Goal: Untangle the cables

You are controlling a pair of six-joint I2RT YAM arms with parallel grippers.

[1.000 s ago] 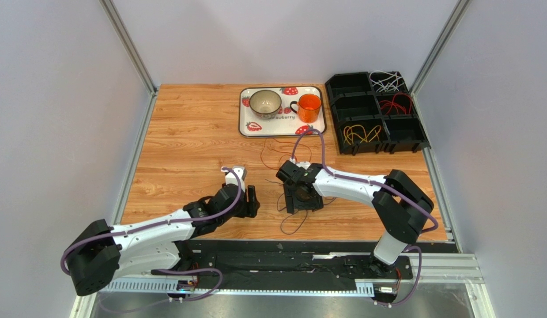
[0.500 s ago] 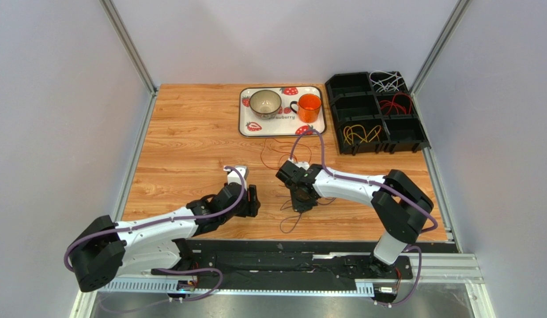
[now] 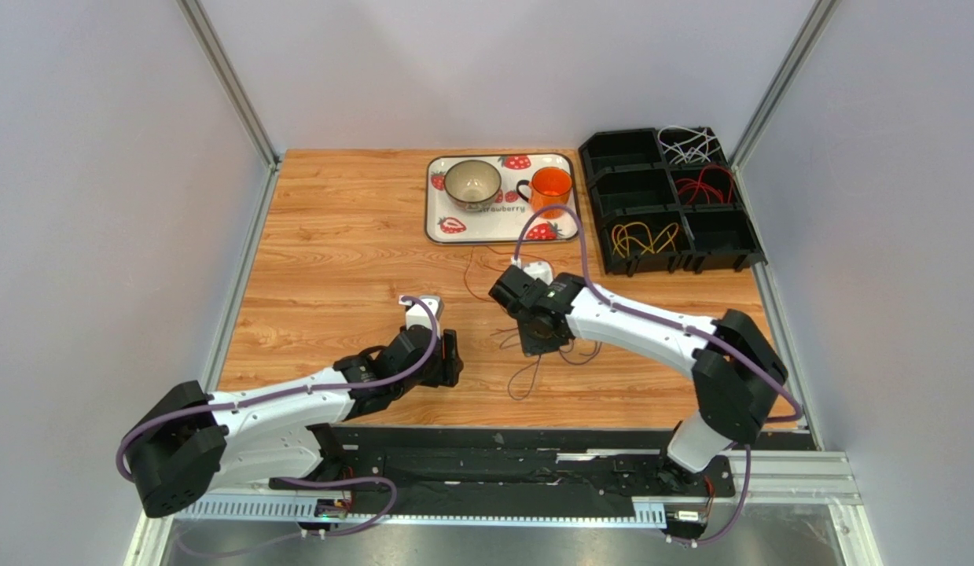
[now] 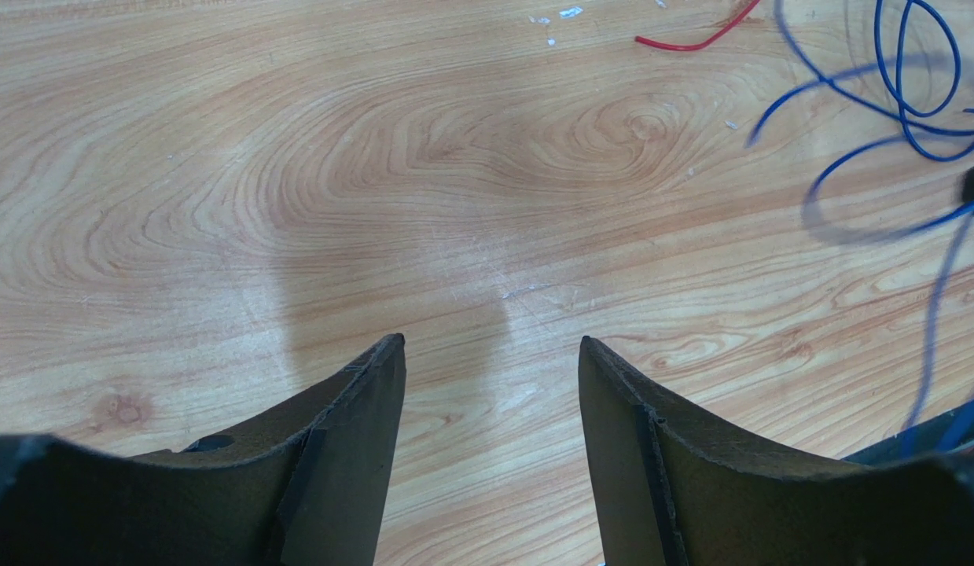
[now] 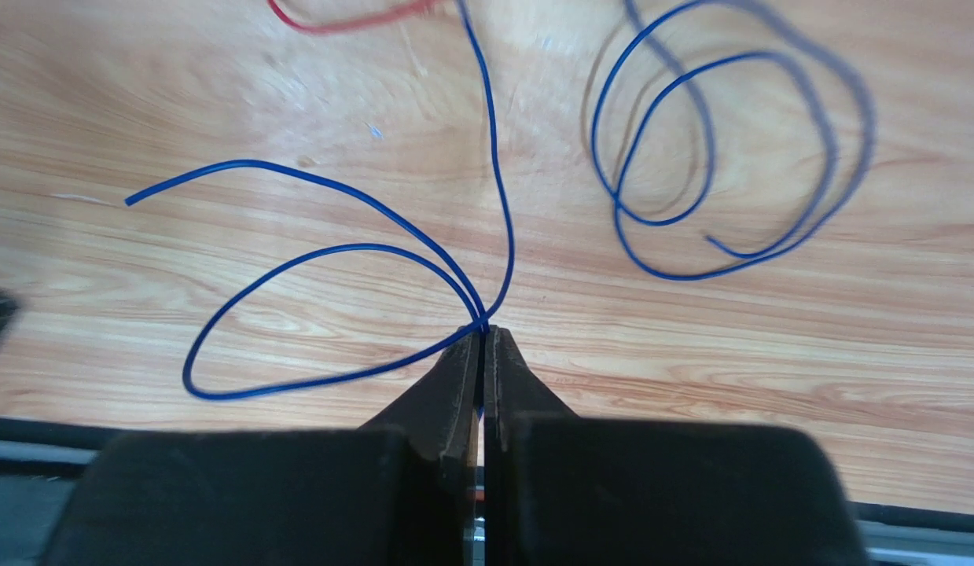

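Note:
My right gripper (image 5: pixel 484 330) is shut, pinching a thin blue cable (image 5: pixel 493 124) right at its fingertips. From the pinch one strand runs up the view and one loop and one loose end spread to the left. A further coil of the same blue lies to the right. A red cable (image 5: pixel 338 21) crosses the top edge. From above, the right gripper (image 3: pixel 539 342) sits mid-table with the dark tangle (image 3: pixel 524 383) trailing toward the near edge. My left gripper (image 3: pixel 450 360) is open over bare wood, left of the tangle. Its wrist view shows the gripper (image 4: pixel 491 348) empty, with blue cable (image 4: pixel 824 80) and a red end (image 4: pixel 692 48) at the upper right.
A strawberry-print tray (image 3: pixel 438 224) at the back holds a bowl (image 3: pixel 471 181) and an orange mug (image 3: pixel 552 186). A black divided bin (image 3: pixel 600 236) at the back right holds white, red and yellow cables. A thin red cable (image 3: pixel 470 277) lies in front of the tray.
My right gripper went from open to shut on the blue cable, then moved a little away from the near edge, drawing the tangle with it. The left arm barely moved.

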